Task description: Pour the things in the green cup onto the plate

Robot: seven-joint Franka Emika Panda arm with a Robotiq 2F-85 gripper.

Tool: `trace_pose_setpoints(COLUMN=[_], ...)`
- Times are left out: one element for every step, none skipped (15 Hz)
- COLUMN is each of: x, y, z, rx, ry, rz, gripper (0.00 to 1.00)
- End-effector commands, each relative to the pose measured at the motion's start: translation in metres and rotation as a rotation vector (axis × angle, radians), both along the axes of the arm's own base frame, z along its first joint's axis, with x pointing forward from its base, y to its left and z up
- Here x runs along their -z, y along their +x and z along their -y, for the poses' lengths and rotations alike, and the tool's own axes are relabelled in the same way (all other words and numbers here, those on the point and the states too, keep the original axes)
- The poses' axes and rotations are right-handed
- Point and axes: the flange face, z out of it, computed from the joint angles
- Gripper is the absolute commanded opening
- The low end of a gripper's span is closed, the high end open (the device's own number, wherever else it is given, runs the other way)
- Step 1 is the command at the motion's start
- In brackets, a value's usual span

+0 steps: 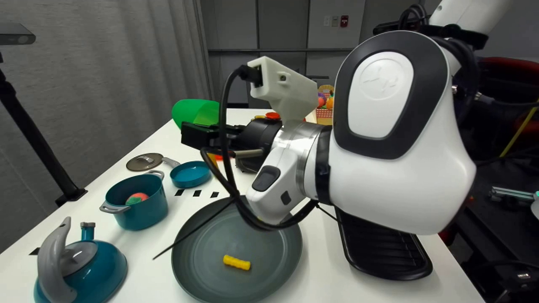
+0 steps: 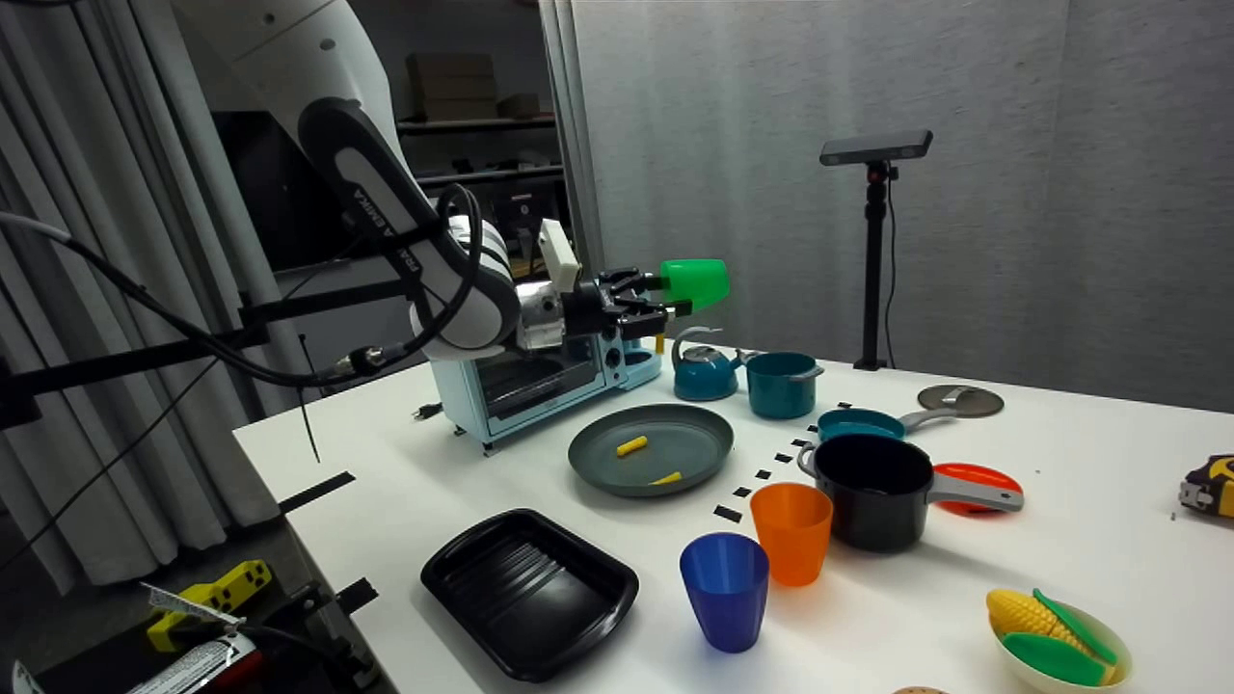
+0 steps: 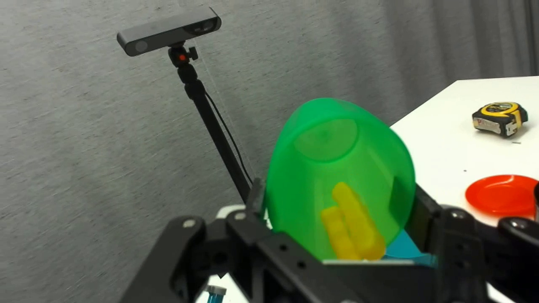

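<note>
The green cup (image 3: 332, 143) lies tilted on its side in the air, its mouth facing the wrist camera; it also shows in both exterior views (image 1: 191, 111) (image 2: 696, 282). My gripper (image 3: 339, 204) is shut on its sides; it shows in an exterior view (image 2: 675, 294). Two yellow pieces (image 3: 358, 223) lie inside near the lower rim. The dark grey-teal plate (image 2: 598, 463) is on the table below. Two yellow pieces lie on it, one near its middle (image 2: 631, 445), one near the rim (image 2: 666, 478). Another small yellow piece (image 2: 659, 344) shows below the gripper; whether it is airborne is unclear.
A toaster oven (image 2: 530, 386), teal kettle (image 2: 704, 376) and teal pot (image 2: 781, 386) stand near the plate. A black tray (image 2: 530, 593), blue cup (image 2: 728, 590), orange cup (image 2: 792, 535) and black pot (image 2: 872, 496) are also on the table.
</note>
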Motion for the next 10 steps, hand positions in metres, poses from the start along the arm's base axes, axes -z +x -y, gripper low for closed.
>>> trace_pose_setpoints(x=[-0.0055, -0.0059, -0.0059, -0.0059, -0.0066, -0.0074, -0.0083, -0.0092, -0.01, -0.0114], y=[-0.0031, -0.002, -0.0023, -0.002, -0.0003, 0.0007, 0.0018, 0.0029, 0.0039, 0.0056], z=[0.0019, 0.0015, 0.0013, 0.0016, 0.002, 0.0033, 0.0047, 0.0058, 0.007, 0.0078], rx=[-0.018, -0.019, -0.02, -0.009, 0.001, 0.018, 0.029, 0.041, 0.052, 0.067], ry=[-0.006, -0.005, -0.002, -0.004, 0.004, 0.009, 0.017, 0.026, 0.035, 0.052], rz=[0.037, 0.049, 0.053, 0.039, 0.045, 0.033, 0.034, 0.033, 0.031, 0.031], gripper=[0.51, 0.51, 0.51, 0.51, 0.51, 0.51, 0.51, 0.51, 0.51, 0.51])
